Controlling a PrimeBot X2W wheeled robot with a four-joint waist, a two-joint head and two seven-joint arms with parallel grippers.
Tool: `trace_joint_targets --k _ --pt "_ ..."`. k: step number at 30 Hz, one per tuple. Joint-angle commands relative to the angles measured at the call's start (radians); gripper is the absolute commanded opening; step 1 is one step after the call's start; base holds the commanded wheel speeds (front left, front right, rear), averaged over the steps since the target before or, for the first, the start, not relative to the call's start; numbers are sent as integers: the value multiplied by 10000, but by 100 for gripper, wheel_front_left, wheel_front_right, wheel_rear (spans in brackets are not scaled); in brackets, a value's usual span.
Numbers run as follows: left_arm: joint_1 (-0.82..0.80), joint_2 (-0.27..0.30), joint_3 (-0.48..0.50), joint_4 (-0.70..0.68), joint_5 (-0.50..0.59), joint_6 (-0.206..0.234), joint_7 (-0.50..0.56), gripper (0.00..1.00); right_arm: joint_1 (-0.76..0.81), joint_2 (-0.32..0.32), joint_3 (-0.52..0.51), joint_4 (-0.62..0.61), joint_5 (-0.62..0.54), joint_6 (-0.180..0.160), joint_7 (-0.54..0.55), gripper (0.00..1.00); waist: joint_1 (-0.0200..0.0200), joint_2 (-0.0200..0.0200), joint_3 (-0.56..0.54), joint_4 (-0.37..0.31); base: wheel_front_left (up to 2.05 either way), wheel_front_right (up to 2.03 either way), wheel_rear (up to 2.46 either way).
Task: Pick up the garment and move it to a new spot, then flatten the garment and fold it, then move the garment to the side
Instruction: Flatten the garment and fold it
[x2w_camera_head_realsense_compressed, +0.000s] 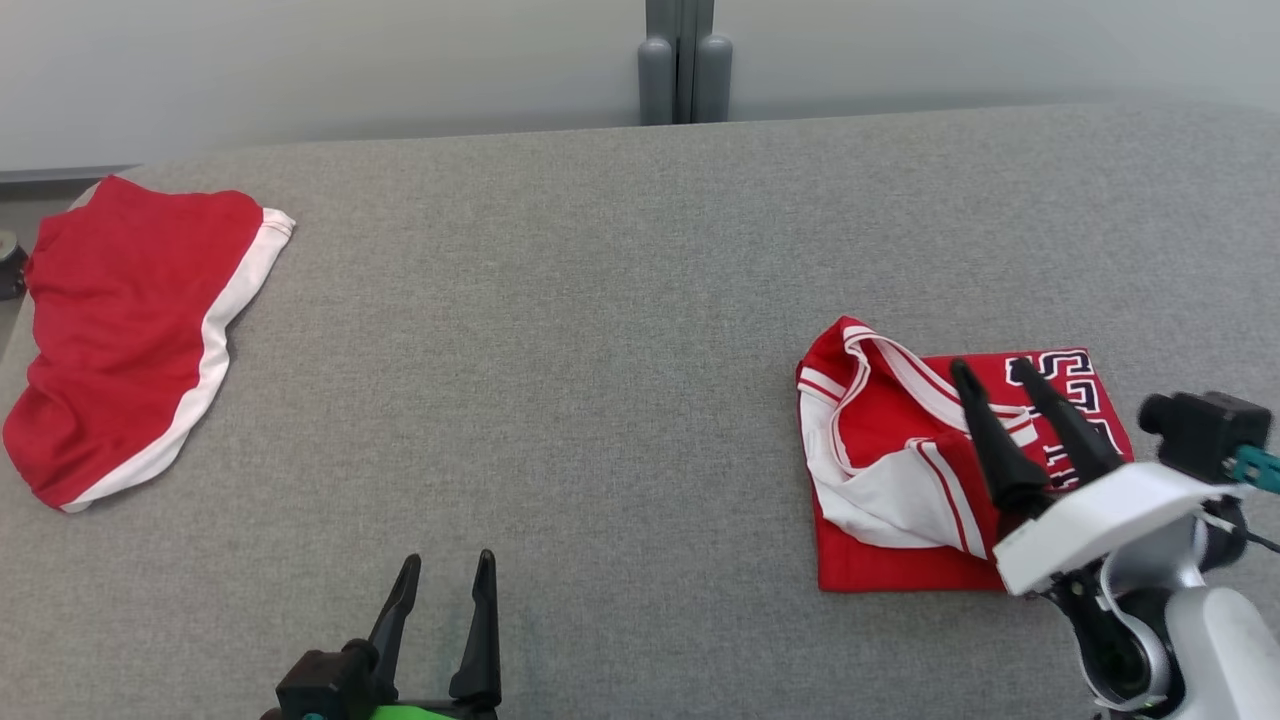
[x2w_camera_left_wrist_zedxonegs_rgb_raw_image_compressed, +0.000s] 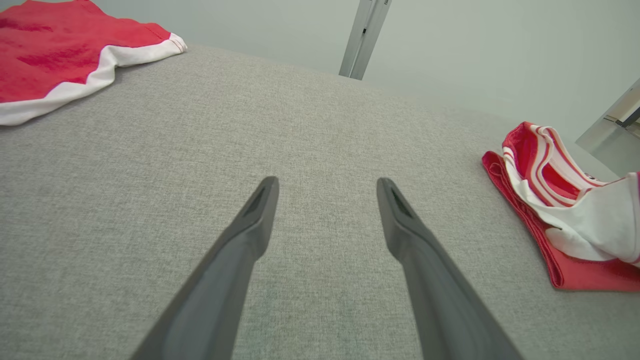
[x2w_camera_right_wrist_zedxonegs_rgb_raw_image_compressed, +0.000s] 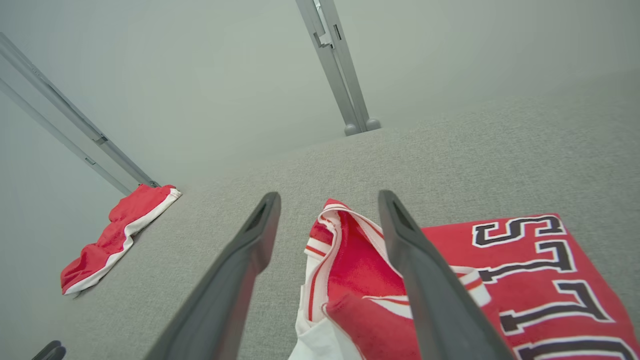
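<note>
The garment (x2w_camera_head_realsense_compressed: 880, 440) is a red jersey with white trim and black lettering, lying folded on the grey table at the right. It also lies at the right edge of the left wrist view (x2w_camera_left_wrist_zedxonegs_rgb_raw_image_compressed: 575, 235) and beneath the fingers in the right wrist view (x2w_camera_right_wrist_zedxonegs_rgb_raw_image_compressed: 525, 280). My right gripper (x2w_camera_head_realsense_compressed: 993, 368) hovers over the jersey's middle, open, with nothing between its fingers (x2w_camera_right_wrist_zedxonegs_rgb_raw_image_compressed: 328, 197). My left gripper (x2w_camera_head_realsense_compressed: 448, 560) stands open near the table's front edge, over bare cloth (x2w_camera_left_wrist_zedxonegs_rgb_raw_image_compressed: 326, 181), well left of the jersey.
A second red garment with a white band (x2w_camera_head_realsense_compressed: 120, 330) lies at the table's far left edge (x2w_camera_left_wrist_zedxonegs_rgb_raw_image_compressed: 60, 50) (x2w_camera_right_wrist_zedxonegs_rgb_raw_image_compressed: 115, 230). A grey post (x2w_camera_head_realsense_compressed: 685, 60) stands behind the table's far edge. The grey table surface (x2w_camera_head_realsense_compressed: 600, 350) stretches between the two garments.
</note>
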Motion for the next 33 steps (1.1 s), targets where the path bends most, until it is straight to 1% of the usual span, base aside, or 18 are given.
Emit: trace_joint_targets --k 1,4,6,9,10,11,12,13,16,18,20,25,27,29,33 --pt "204 12 11 -57 -42 42 -4 100 353 -88 -318 -73 -211 -1 -426 100 0 0 -200 -142 0 0 0" --pt "350 12 -23 -142 -84 60 -3 100 986 -359 -1137 155 -898 -1 -1330 100 0 0 -385 -214 0 0 0" --pt "461 13 18 -239 -106 109 -3 100 1215 -188 -1708 503 -998 -1 -1831 100 0 0 -479 -279 0 0 0" --pt "565 13 56 -362 18 124 -4 100 1439 -344 -2356 1100 -1534 -1 -2373 100 0 0 -588 -310 0 0 0" --pt "615 13 104 -430 58 145 -4 100 1449 -328 -2523 1339 -1674 -1 -2552 75 0 0 -611 -310 0 0 0" --pt "659 15 142 -479 78 187 -4 100 1423 -347 -2627 1620 -1897 -1 -2687 37 0 0 -626 -298 0 0 0" --pt "683 15 170 -523 84 186 -3 100 1374 -403 -2633 1812 -2064 -1 -2778 3 0 0 -627 -280 0 0 0" --pt "703 15 199 -586 111 198 -4 100 1258 -456 -2649 2060 -2207 -1 -2877 0 0 0 -605 -256 0 0 0" --pt "692 15 248 -658 258 123 -4 100 872 -644 -2477 2767 -2698 -1 -3065 0 0 0 -513 -152 0 0 0" --pt "653 15 311 -688 356 83 -3 100 569 -580 -2274 3314 -2850 -1 -3125 0 0 0 -408 -77 0 0 0" --pt "560 15 406 -713 432 39 -3 100 206 -651 -1975 3905 -3083 -3 -3164 0 0 0 -286 -2 0 0 0" --pt "362 15 580 -691 574 -60 -4 100 -617 -778 -1398 5635 -3582 -8 -3266 0 0 0 -123 252 0 0 0" --pt "344 15 660 -678 574 -48 -4 100 -812 -624 -1237 6094 -3483 -8 -3463 0 0 0 -143 392 0 0 0" --pt "376 15 765 -731 505 23 -4 100 -923 -619 -873 6375 -3537 -8 -3680 0 0 0 -169 466 0 0 0" --pt "486 15 911 -771 456 86 -4 100 -919 -564 -97 6646 -3510 -9 -3984 0 0 0 -250 554 0 0 0"
